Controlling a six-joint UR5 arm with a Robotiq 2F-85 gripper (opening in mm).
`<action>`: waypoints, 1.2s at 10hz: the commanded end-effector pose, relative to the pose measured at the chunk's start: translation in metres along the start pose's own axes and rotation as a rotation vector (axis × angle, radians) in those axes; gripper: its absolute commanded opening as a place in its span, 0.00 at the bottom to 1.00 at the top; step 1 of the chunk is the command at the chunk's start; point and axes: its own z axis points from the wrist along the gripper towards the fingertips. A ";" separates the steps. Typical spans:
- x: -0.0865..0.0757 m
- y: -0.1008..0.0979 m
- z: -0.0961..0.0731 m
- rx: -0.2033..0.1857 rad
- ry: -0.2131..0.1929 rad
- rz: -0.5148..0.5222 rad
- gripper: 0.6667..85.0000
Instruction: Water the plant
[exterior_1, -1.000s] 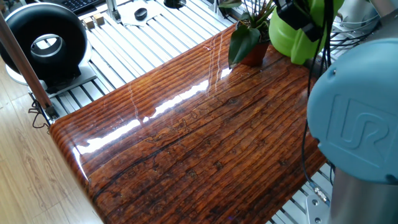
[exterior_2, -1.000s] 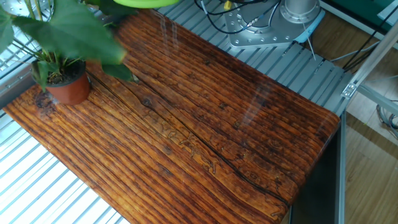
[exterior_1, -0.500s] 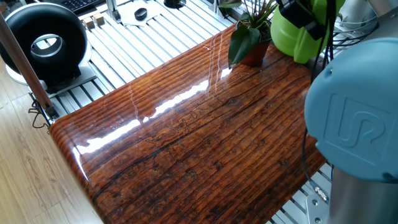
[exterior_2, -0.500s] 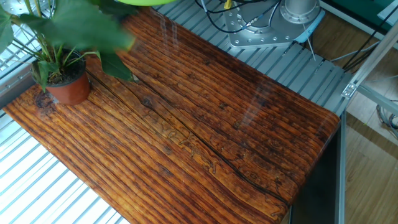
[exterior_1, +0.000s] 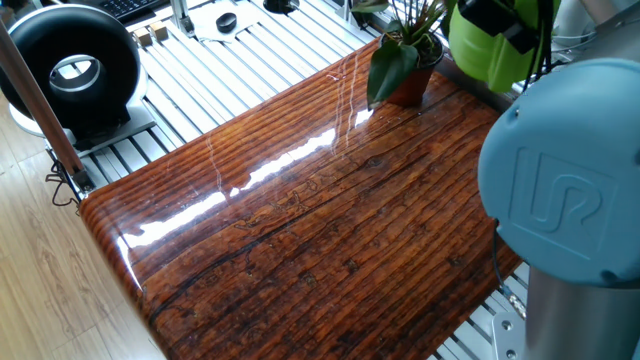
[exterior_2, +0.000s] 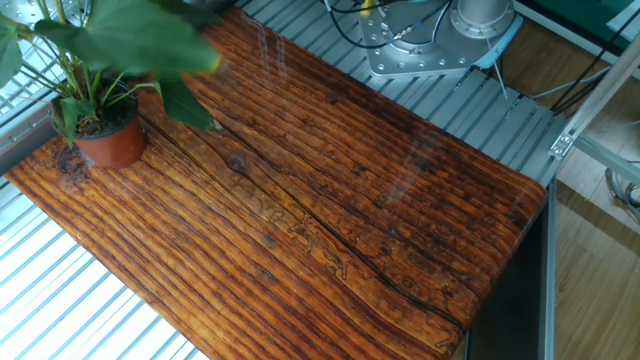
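At the far corner of the wooden table (exterior_1: 300, 230), the plant (exterior_1: 400, 62) stands upright in its terracotta pot (exterior_2: 110, 142), close to two table edges, with slatted metal decking beyond them. Held aloft just beside it, on the robot's side, is the lime-green watering can (exterior_1: 495, 45); a black gripper (exterior_1: 497, 18) sits against the can's upper body, apparently clamped on it, though its fingertips are hidden and the exact pinch cannot be confirmed. The can is absent from the other fixed view, so its spout direction cannot be told. Judgement: the pour depends on the pot lying well below the can and to one side of it, away from the arm's blue joint housing (exterior_1: 565, 170); the leaves reach up between can and soil and may foul the spout. Open room is ample over the bare tabletop towards the near end, scant at the plant's corner
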 end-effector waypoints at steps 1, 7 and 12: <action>0.006 0.000 0.000 0.000 0.021 -0.018 0.01; 0.004 -0.002 0.000 0.006 0.013 -0.048 0.01; 0.003 -0.004 0.000 0.017 0.010 -0.035 0.01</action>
